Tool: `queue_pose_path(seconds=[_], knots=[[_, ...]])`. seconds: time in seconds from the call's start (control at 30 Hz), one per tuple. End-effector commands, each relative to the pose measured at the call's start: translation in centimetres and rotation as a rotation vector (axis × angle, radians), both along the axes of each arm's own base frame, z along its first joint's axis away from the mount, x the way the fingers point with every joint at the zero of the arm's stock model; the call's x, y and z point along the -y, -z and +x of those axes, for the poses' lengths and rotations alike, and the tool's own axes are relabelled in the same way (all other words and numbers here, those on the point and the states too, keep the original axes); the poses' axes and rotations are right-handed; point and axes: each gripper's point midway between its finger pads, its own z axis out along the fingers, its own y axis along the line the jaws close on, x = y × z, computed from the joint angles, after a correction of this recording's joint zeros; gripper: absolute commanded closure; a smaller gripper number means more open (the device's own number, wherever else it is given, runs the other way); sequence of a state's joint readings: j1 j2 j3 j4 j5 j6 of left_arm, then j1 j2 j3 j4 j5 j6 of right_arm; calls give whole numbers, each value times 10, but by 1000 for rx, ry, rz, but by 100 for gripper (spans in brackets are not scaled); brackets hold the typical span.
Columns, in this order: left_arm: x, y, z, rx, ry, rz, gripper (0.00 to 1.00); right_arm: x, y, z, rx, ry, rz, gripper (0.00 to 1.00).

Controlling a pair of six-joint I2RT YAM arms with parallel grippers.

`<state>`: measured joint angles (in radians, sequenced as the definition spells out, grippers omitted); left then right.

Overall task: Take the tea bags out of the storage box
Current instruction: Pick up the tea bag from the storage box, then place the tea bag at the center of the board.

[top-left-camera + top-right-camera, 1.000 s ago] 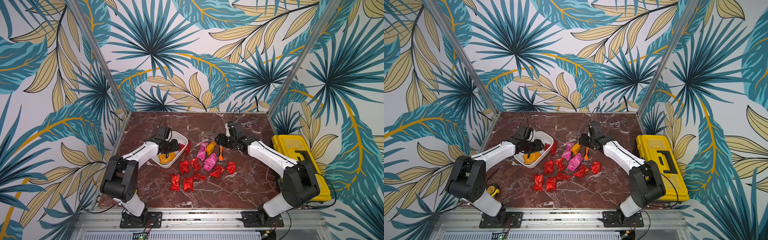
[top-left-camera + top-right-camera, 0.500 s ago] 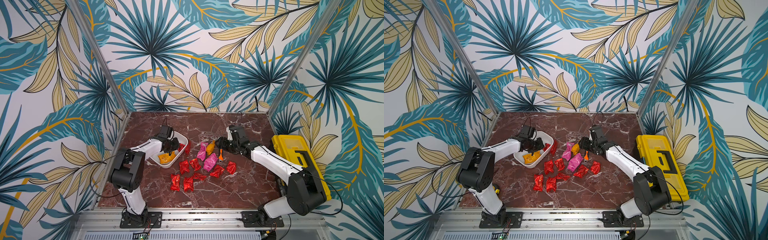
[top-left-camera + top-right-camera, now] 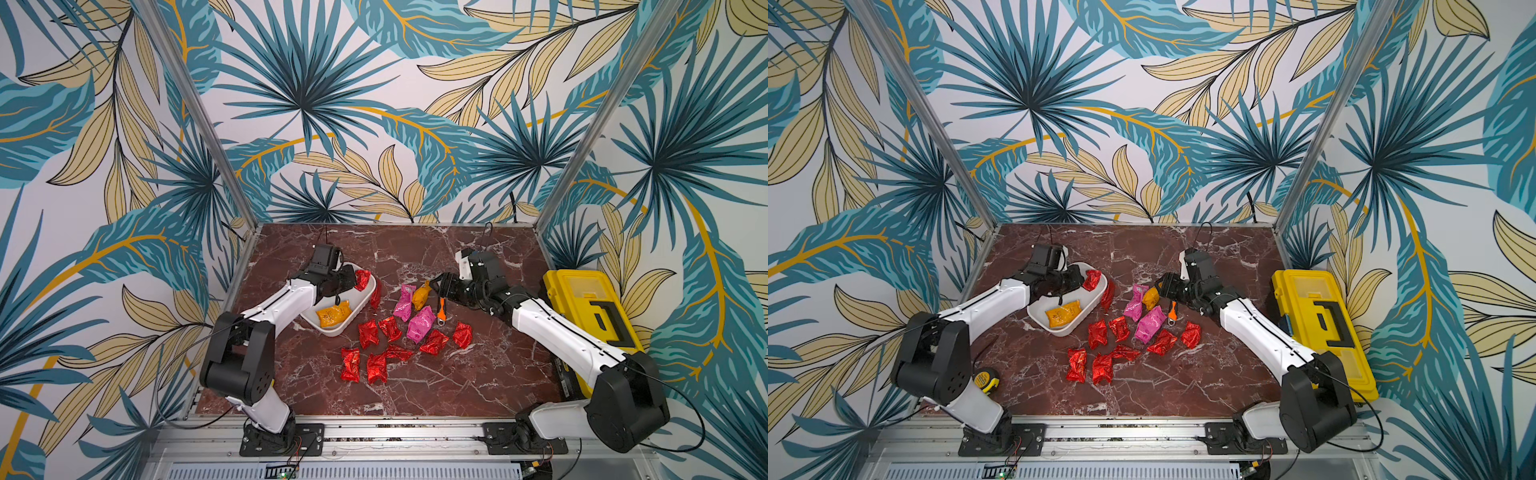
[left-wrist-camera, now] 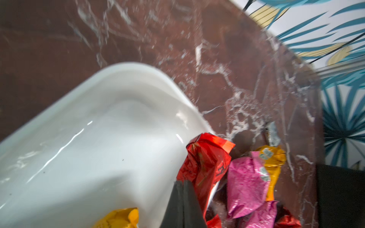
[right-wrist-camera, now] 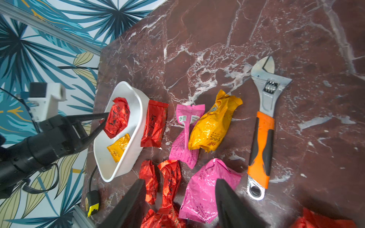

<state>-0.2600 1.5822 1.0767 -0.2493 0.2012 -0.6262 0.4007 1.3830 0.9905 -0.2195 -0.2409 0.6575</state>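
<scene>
So, my left pincer (image 5: pixel 103 118) is pinched shut on the edge of a red tea bag (image 5: pixel 117 118). It's hanging over one end of the storage box (image 5: pixel 126 167), about level with the rim. I can't tell from here if it's fully clear of the wall.

One orange-yellow tea bag (image 5: pixel 118 147) is lying flat on the box floor, and as far as I can see it's the only one left inside. The other tea bags (image 3: pixel 376 345) are spread on the table (image 3: pixel 415 390) outside the box, with one red one leaning right against its outer wall. My right pincer (image 5: pixel 178 181) is spread wide and holding nothing, moving over a pink tea bag (image 5: pixel 205 189) well away from the box, next to the wrench (image 5: pixel 260 138).

My guess on handling: these are super light, puffy foil pillows, crinkly and slick, so nothing to break, but they can squirt out of a shallow pinch. The flat crimped seam at either end looks like the best place to bite, or straight across the belly if the seam's tucked under. The box looks light too, so I'd expect it to skid if a bag drags on the wall.
</scene>
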Motion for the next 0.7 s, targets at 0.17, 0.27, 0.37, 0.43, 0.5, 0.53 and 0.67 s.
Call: queue_pose_path(seconds=[0.17, 0.27, 0.37, 0.43, 0.5, 0.53, 0.67], knots=[[29, -65, -29, 208, 137, -161, 100, -57, -28, -13, 35, -125, 193, 38], [50, -80, -47, 239, 234, -223, 100, -81, -40, -16, 54, -180, 239, 35], [66, -90, -64, 261, 313, -262, 100, -101, -46, -15, 64, -227, 260, 34], [74, -95, -74, 272, 353, -287, 100, -110, -49, -12, 68, -244, 271, 34], [79, -99, -83, 280, 381, -312, 100, -116, -49, -9, 70, -250, 281, 34], [80, -99, -86, 283, 388, -320, 100, -118, -50, -7, 71, -252, 287, 35], [82, -96, -95, 271, 415, -339, 100, -125, -56, -4, 86, -260, 315, 41]])
